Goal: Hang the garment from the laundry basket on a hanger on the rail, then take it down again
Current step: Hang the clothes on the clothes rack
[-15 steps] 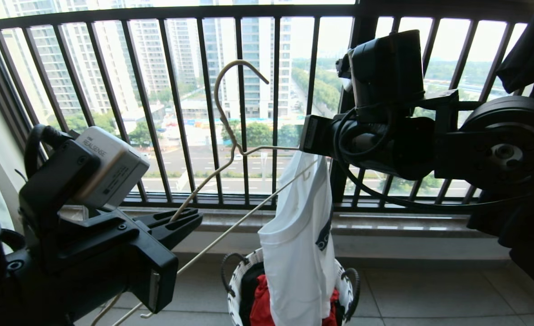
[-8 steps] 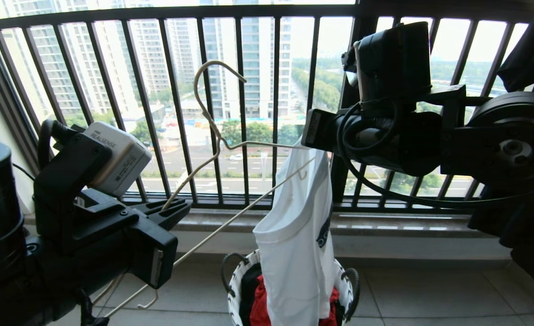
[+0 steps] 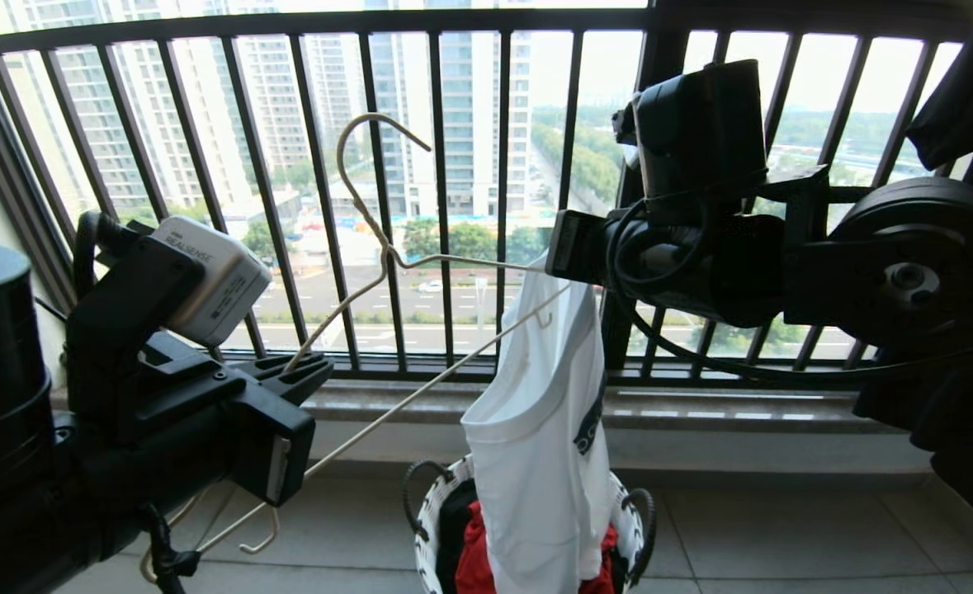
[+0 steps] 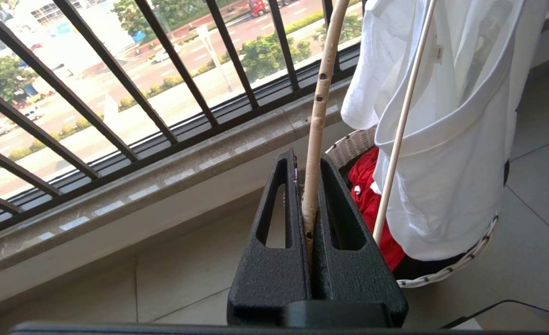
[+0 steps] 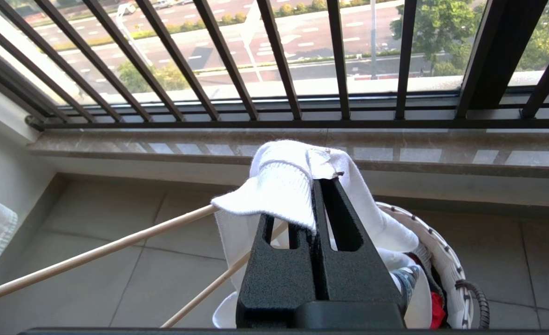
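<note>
Above the laundry basket [image 3: 425, 528] | left hand [image 4: 308, 195] pinching hanger [image 3: 387, 247] | right hand [image 5: 315, 204] pinching garment [image 3: 536, 462] collar, threading one hanger arm | rail unseen; hanging and take-down remain

Clamped in the left end effector [image 4: 308, 186] of matt, grainy black plastic, the hanger [image 4: 318, 97] looks like smooth beige coated wire; just beside it, soft white cloth garment [image 4: 446, 153], woven laundry basket [image 4: 446, 270].

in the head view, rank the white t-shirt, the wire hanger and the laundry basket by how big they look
1. wire hanger, longest span, though thin
2. white t-shirt, biggest by area
3. laundry basket, mostly hidden behind the shirt, so unsure
</note>
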Motion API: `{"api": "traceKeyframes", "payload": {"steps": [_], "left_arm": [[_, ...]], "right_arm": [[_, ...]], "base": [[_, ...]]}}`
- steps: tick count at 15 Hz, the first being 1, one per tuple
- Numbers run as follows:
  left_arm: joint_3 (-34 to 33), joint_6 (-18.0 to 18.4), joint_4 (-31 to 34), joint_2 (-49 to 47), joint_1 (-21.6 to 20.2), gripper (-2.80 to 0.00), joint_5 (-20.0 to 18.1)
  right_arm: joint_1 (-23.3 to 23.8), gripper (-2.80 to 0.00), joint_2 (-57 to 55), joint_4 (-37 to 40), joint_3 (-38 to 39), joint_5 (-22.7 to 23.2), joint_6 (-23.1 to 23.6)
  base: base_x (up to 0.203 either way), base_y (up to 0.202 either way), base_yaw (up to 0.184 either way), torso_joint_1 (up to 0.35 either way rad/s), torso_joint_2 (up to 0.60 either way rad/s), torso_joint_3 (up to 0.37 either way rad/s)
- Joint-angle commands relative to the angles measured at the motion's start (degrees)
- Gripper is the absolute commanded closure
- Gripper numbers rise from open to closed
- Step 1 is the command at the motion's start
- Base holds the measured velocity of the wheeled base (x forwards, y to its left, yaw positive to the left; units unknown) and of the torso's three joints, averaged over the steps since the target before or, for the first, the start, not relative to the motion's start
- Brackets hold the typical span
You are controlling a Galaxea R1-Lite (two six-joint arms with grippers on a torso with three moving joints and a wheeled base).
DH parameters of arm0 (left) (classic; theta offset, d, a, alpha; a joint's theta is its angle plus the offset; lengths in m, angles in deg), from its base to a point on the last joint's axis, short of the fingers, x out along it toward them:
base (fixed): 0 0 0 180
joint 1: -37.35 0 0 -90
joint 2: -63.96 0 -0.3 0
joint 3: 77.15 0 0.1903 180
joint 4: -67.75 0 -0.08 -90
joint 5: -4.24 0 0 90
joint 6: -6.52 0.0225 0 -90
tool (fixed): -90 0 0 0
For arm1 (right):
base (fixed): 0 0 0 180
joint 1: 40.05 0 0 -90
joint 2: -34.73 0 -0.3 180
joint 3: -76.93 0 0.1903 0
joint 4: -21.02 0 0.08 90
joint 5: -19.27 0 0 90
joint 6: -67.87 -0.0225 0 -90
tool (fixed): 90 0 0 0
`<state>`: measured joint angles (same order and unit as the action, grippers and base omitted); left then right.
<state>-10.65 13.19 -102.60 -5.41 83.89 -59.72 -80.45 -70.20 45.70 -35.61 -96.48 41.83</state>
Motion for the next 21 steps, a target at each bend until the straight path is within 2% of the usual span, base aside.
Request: {"api": "traceKeyframes", "payload": {"steps": [1, 3, 6, 12, 15, 17, 18, 21], "left_arm": [[-0.8, 0.0, -4.2, -1.9, 0.0, 0.0, 0.2], [-3.0, 0.9, -11.5, -5.4, 0.0, 0.0, 0.5], [-4.3, 2.9, -17.0, -10.2, 0.0, 0.0, 7.1], [-4.6, 1.8, -19.5, -12.7, 0.4, 0.0, 7.4], [-6.4, 2.3, -30.1, -15.5, 1.3, 0.0, 7.5], [-7.9, 2.9, -33.1, -16.5, 2.2, 0.0, 7.4], [-7.7, 2.6, -33.2, -16.2, 2.2, 0.0, 7.4], [-7.6, 3.0, -34.7, -15.9, 2.3, 0.0, 7.4]], "right_arm": [[-0.1, 0.0, -0.5, 0.0, -0.1, 0.0, -0.3], [-0.5, 0.0, -0.5, 0.0, -0.1, 0.1, -0.4], [-0.7, 0.0, -0.3, 0.5, 0.0, 1.2, -0.5], [-3.0, 0.0, -0.1, 0.1, 0.8, 2.1, -0.7], [-5.9, 0.0, -0.3, 0.1, 1.1, 2.5, -2.2], [-6.9, 0.0, -0.5, 0.0, 1.0, 3.4, -2.1], [-7.1, 0.0, -1.2, -0.1, 0.5, 3.7, -1.8], [-7.2, 0.0, -1.1, -1.5, -1.7, 4.1, 3.4]], "base": [[0.0, 0.0, 0.0, 0.0, 0.0, 0.0], [0.0, 0.0, 0.0, 0.0, 0.0, 0.0], [0.0, 0.0, 0.0, 0.0, 0.0, 0.0], [0.0, 0.0, 0.0, 0.0, 0.0, 0.0], [0.0, 0.0, 0.0, 0.0, 0.0, 0.0], [0.0, 0.0, 0.0, 0.0, 0.0, 0.0], [0.0, 0.0, 0.0, 0.0, 0.0, 0.0], [0.0, 0.0, 0.0, 0.0, 0.0, 0.0]]}}
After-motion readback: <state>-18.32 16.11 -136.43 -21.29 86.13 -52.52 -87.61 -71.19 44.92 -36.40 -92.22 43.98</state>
